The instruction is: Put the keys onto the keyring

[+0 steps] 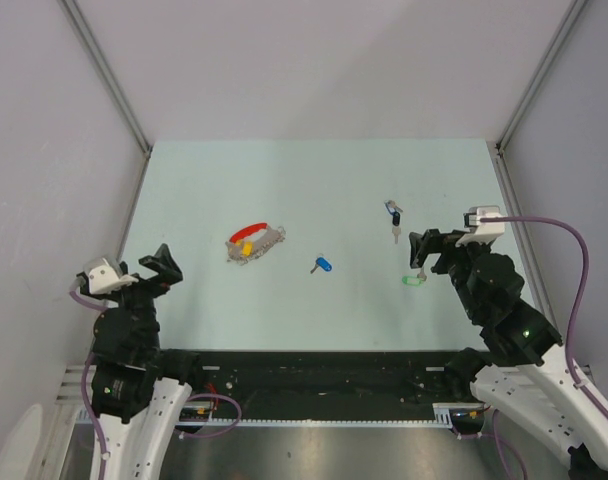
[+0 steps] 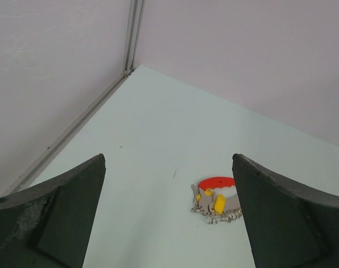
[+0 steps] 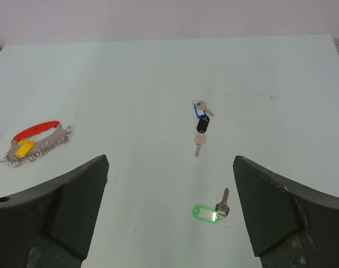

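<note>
The keyring (image 1: 255, 243), a silver coiled strand with a red curved band, lies left of the table's middle, with yellow-headed keys (image 2: 218, 202) lying on it. It also shows in the left wrist view (image 2: 213, 211) and the right wrist view (image 3: 38, 146). A blue-headed key (image 1: 322, 265) lies alone mid-table. A dark-headed key bunch (image 1: 393, 219) (image 3: 201, 124) lies further right. A green-tagged key (image 1: 413, 280) (image 3: 209, 213) lies just in front of my open, empty right gripper (image 1: 421, 255) (image 3: 169, 173). My left gripper (image 1: 158, 270) (image 2: 168, 178) is open and empty, well short of the keyring.
The pale green table (image 1: 314, 180) is boxed in by grey walls at the back and sides, with metal posts (image 1: 109, 80) at the corners. A black rail (image 1: 314, 385) runs along the near edge between the arm bases.
</note>
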`<state>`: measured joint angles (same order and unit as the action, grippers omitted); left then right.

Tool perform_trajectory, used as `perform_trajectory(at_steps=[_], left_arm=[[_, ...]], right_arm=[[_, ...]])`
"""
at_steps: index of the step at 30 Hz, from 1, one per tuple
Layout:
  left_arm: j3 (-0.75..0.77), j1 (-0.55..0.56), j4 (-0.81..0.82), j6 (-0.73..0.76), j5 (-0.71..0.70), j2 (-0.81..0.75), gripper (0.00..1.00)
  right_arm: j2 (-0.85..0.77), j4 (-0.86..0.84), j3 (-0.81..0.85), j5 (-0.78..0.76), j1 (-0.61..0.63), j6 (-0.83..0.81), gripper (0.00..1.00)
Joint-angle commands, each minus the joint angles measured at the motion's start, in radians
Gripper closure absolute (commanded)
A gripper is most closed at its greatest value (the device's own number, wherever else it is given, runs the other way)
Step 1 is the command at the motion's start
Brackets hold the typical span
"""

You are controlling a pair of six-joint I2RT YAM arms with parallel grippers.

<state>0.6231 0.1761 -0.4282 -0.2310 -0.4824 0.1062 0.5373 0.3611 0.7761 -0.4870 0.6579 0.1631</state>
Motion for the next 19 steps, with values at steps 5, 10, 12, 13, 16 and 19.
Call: perform_trajectory(at_steps=[5, 10, 12, 13, 16, 19], left_arm=[[-0.013, -0.032, 0.029, 0.045, -0.047, 0.012, 0.00], [-0.013, -0.035, 0.032, 0.048, -0.045, 0.026, 0.00], [-0.014, -0.038, 0.032, 0.048, -0.045, 0.032, 0.00], [-0.014, -0.040, 0.031, 0.048, -0.045, 0.032, 0.00], [-0.014, -0.041, 0.031, 0.048, -0.045, 0.030, 0.00], [-0.014, -0.043, 0.029, 0.047, -0.048, 0.033, 0.00]], right_arm=[[-0.025, 0.013, -0.003, 0.063, -0.012, -0.011, 0.00], [-0.037, 0.009, -0.006, 0.087, -0.029, -0.004, 0.00], [-0.039, 0.007, -0.009, 0.093, -0.032, -0.001, 0.00], [-0.039, 0.006, -0.008, 0.099, -0.037, 0.000, 0.00], [-0.040, 0.001, -0.009, 0.111, -0.043, 0.003, 0.00], [-0.042, -0.005, -0.012, 0.125, -0.052, 0.007, 0.00]])
